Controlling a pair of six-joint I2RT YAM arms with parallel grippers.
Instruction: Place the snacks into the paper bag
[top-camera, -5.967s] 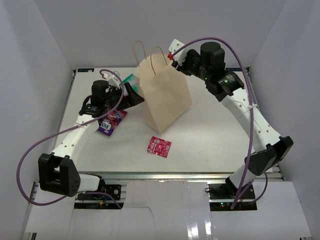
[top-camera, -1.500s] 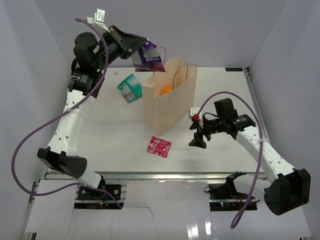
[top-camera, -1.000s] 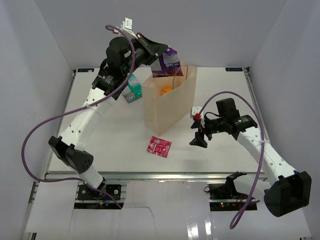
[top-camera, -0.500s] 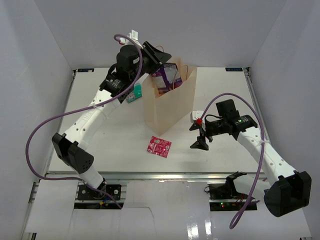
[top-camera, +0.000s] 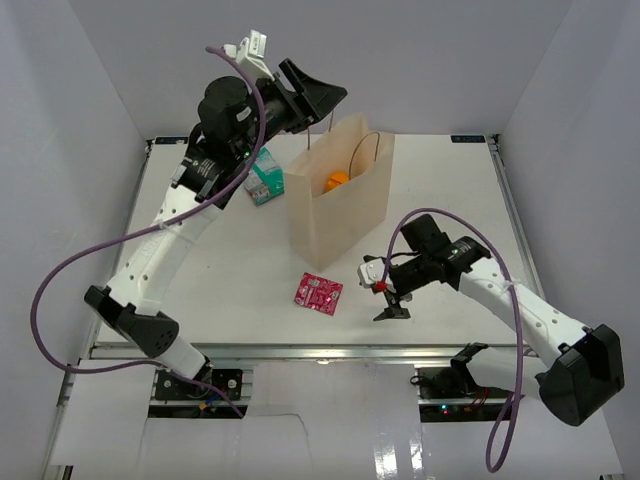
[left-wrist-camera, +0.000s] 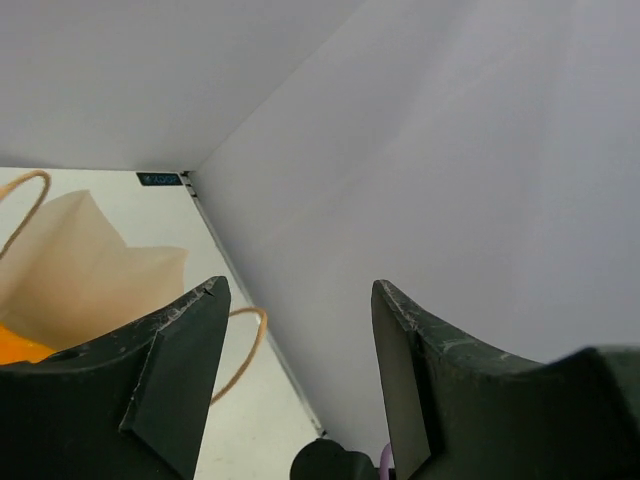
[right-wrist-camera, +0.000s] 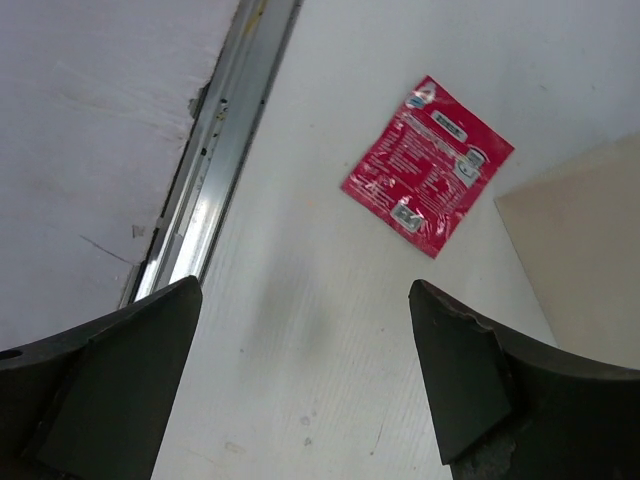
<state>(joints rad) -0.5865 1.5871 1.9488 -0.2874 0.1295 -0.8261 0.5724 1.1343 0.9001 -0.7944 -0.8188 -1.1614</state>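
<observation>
The tan paper bag (top-camera: 340, 205) stands upright mid-table, mouth open, with an orange-yellow pouch (top-camera: 337, 181) visible inside. A teal-green packet (top-camera: 264, 176) lies on the table just left of the bag. The pink-red packet (top-camera: 318, 293) lies flat in front of the bag. My left gripper (top-camera: 322, 88) hangs open and empty, high above the bag's back-left rim. In the left wrist view the bag (left-wrist-camera: 85, 265) shows at the left, beyond the left finger. My right gripper (top-camera: 388, 305) is low over the table, open, right of the pink-red packet (right-wrist-camera: 428, 165), which lies beyond the right gripper (right-wrist-camera: 305, 330).
White walls close in the table at the back and on both sides. A metal rail (right-wrist-camera: 215, 160) runs along the near table edge, close to the right gripper. The bag's thin handles (top-camera: 360, 150) stick up at its mouth. A bag corner (right-wrist-camera: 590, 250) shows beside the red packet.
The left gripper opened over the bag and let go of the purple packet, which dropped out of sight; the gripper then rose. The right gripper moved down toward the pink-red packet.
</observation>
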